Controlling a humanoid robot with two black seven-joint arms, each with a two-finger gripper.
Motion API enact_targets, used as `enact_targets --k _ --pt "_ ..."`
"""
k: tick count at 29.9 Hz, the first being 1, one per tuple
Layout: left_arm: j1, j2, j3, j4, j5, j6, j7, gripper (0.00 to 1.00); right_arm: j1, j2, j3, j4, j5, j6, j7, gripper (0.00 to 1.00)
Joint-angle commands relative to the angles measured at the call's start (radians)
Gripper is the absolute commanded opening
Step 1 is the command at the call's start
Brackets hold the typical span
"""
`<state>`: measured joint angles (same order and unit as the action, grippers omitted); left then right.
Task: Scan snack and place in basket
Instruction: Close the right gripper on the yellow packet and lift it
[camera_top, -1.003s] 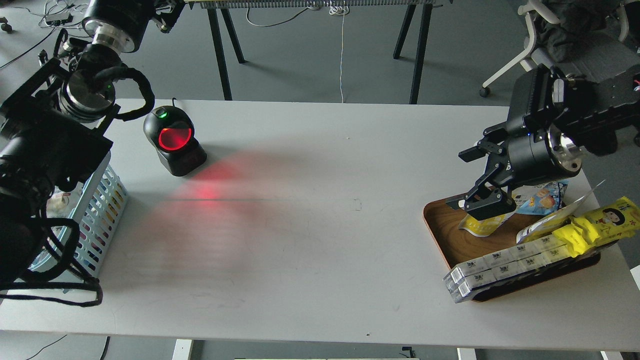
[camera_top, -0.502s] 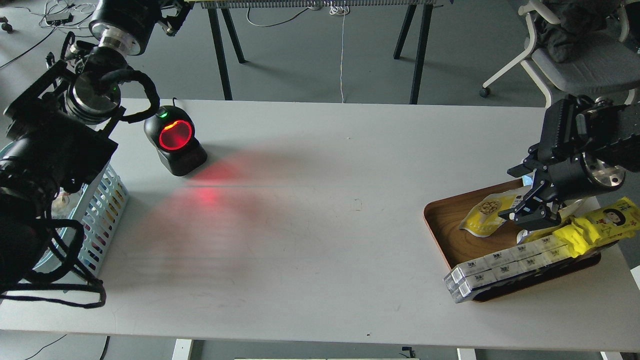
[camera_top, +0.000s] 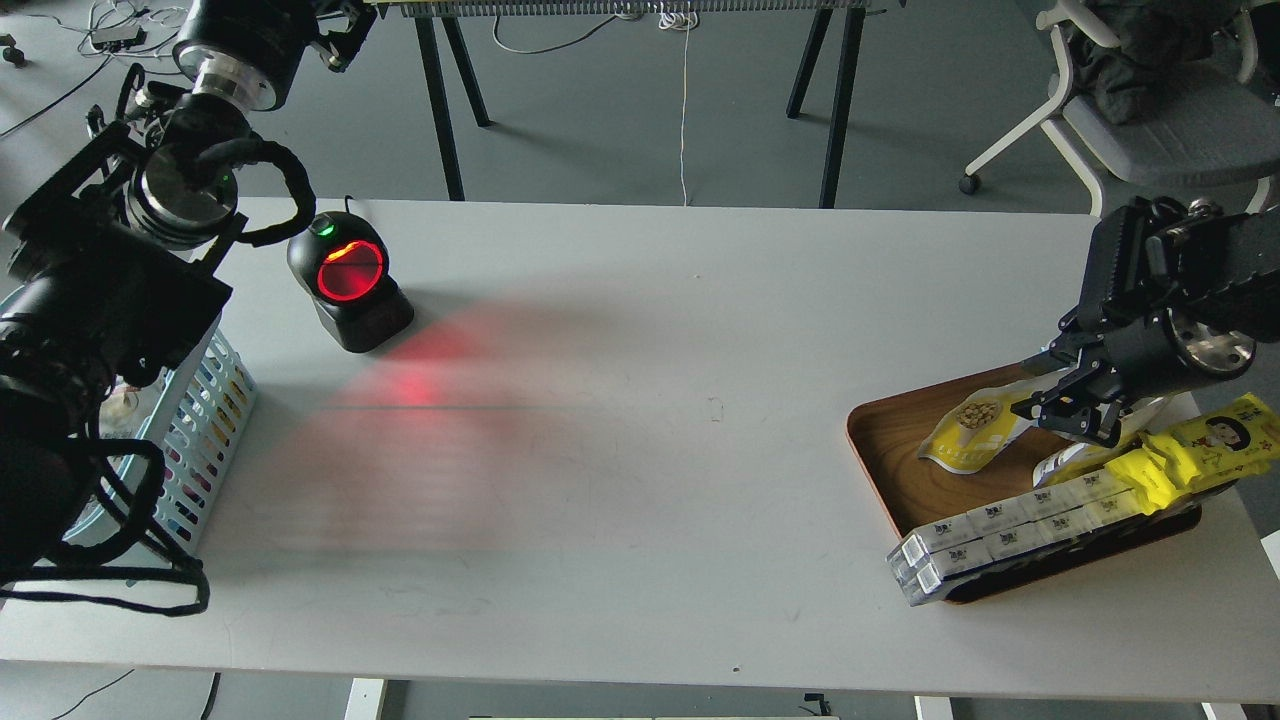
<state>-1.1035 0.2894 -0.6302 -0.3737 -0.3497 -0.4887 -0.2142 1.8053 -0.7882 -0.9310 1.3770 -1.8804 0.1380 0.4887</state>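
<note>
As our right end effector (camera_top: 1075, 412) hung at the right-hand end of the snack (camera_top: 975, 430), we could not tell whether its fingers were apart or already pinching the foil. We judged a clean grab meant taking only that pouch edge and lifting it flat, clear of its neighbours. The wooden tray (camera_top: 880, 450) on the worktop (camera_top: 640, 450) also held the yellow cartoon wrapper (camera_top: 1190, 450) and stacked white boxes (camera_top: 1000, 540). The basket (camera_top: 215, 420) sat far left, mostly hidden by our left arm; the left end effector's state was unreadable.
</note>
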Motion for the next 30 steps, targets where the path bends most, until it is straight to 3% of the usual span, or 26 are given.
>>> enact_targets --k 1,9,22,30 --pt "-0.001 -0.004 0.0 0.001 0.0 0.0 -0.002 1.0 -0.001 0.004 0.001 -0.001 0.0 0.0 0.0 0.16" --pt "0.001 -0.004 0.001 0.001 0.001 0.0 -0.002 1.0 -0.012 0.004 0.008 -0.016 0.004 -0.001 0.0 0.0" --pt "-0.001 -0.004 0.0 0.002 0.0 0.0 -0.002 1.0 0.003 0.003 0.049 -0.027 0.009 -0.037 0.0 0.0" --pt "-0.001 -0.004 0.0 0.002 0.0 0.0 -0.002 1.0 0.117 0.007 0.07 -0.003 0.024 -0.055 0.0 0.0"
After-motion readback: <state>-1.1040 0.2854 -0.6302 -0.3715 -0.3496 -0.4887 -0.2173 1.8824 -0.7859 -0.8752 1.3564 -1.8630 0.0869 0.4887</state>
